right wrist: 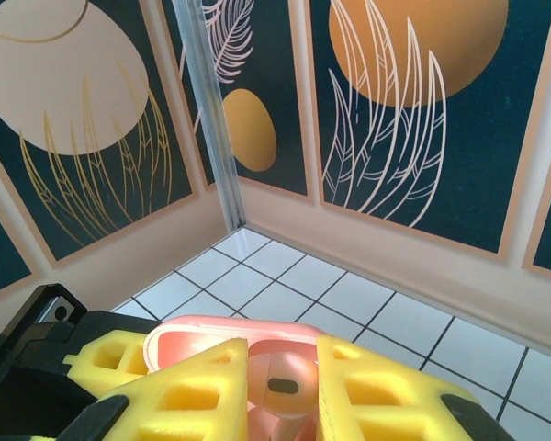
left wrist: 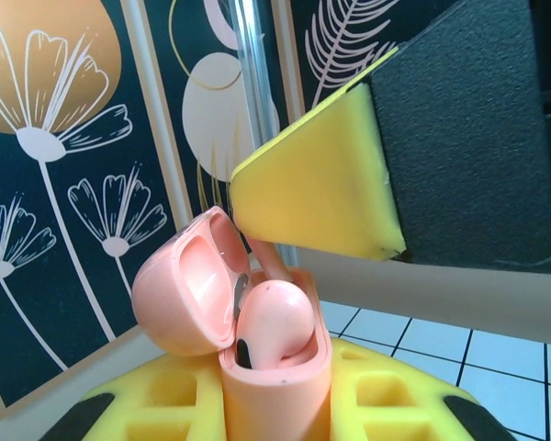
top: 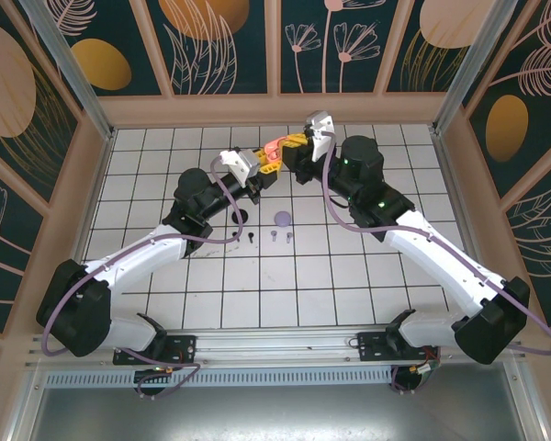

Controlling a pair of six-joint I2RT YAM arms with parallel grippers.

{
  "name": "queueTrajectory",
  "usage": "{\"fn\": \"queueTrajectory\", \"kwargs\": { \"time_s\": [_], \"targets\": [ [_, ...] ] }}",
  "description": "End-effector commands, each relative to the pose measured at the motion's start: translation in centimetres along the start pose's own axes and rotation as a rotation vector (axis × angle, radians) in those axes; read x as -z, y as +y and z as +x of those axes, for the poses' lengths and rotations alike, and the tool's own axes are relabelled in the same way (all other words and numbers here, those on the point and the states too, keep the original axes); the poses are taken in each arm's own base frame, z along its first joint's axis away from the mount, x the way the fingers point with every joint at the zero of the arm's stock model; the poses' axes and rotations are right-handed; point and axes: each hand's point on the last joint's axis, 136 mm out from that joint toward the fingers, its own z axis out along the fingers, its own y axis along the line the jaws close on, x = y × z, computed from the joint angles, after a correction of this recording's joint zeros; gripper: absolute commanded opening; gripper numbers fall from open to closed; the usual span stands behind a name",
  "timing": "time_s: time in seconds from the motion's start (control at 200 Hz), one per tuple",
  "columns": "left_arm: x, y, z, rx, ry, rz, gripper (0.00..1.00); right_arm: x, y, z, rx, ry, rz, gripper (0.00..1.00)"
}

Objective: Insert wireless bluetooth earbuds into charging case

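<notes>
While the left fingers (left wrist: 147,400) grip the open pink case (left wrist: 280,400) upright above the desk (top: 349,276), a pink earbud (left wrist: 277,317) sits in its well, head up, just below the narrowly parted right fingers (right wrist: 386,386).

The top external view looks steeply down from above and behind the arm bases onto the whole tiled surface (top: 257,285). Both wrist views sit very close and nearly level, facing the patterned walls (top: 211,46). Both show the open charging case (left wrist: 257,340) at bottom centre.
</notes>
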Motion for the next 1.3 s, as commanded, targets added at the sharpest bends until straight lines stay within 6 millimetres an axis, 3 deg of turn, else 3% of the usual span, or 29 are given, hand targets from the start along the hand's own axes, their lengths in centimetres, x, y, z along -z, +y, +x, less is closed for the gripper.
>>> {"fn": "queueTrajectory", "kwargs": {
  "time_s": [0.0, 0.39, 0.966, 1.291],
  "targets": [
    [0.0, -0.2, -2.7, -0.021, -0.067, 0.014, 0.00, -0.3, -0.3, 0.0, -0.008, -0.024, 0.011, 0.20],
    [0.1, -0.3, -3.2, -0.023, -0.080, 0.017, 0.00, -0.3, -1.1, 1.2, 0.003, 0.005, 0.035, 0.20],
    [-0.2, -0.2, -3.3, -0.022, -0.081, 0.016, 0.00, -0.1, 0.3, 3.8, 0.084, 0.095, -0.010, 0.19],
    [-0.3, -0.1, -3.4, -0.022, -0.084, 0.018, 0.00, 0.8, 0.0, 4.6, 0.102, 0.103, 0.014, 0.18]
  ]
}}
